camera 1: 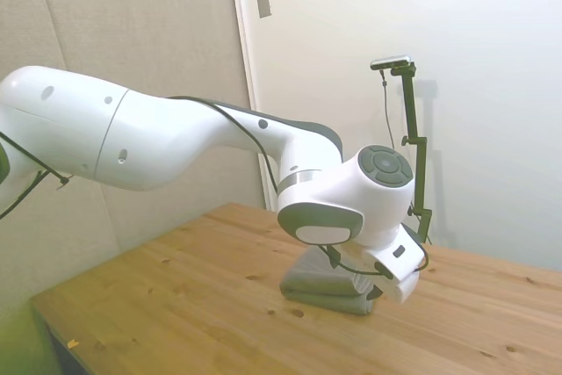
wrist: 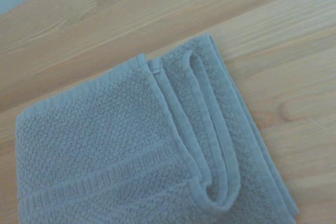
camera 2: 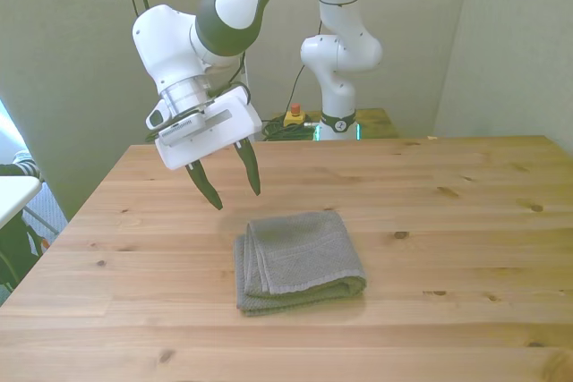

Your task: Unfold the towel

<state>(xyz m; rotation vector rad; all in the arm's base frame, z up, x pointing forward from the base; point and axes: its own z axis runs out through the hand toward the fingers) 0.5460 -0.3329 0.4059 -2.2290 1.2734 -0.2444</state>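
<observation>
We find the towel (camera 2: pixel 298 260) lying flat on the table (camera 2: pixel 466 221), folded into a compact, roughly square pad. It sits near the middle of the table, somewhat toward the camera-side edge in the front view. The side view shows the towel (camera 1: pixel 327 287) partly hidden behind the arm's wrist housing. The wrist view shows the towel (wrist: pixel 131 156) from close by: grey terry cloth with a woven band across one end. Along one side we see several stacked layers with hemmed edges, curling round at one corner. In the front view these stacked edges lie on the towel's side toward the front view's left.

The gripper (camera 2: pixel 229 183) hangs above the table, just beyond the towel's far corner, on the front view's left. It is apart from the towel and does not touch it. Its two dark fingers (camera 2: pixel 252 170) point down, tilted toward the towel, and stand spread with a clear gap between them. We see nothing held between them. In the side view the fingers are partly hidden behind the wrist housing.

The arm (camera 1: pixel 176 142) reaches over the table and ends above the towel's far side.
</observation>
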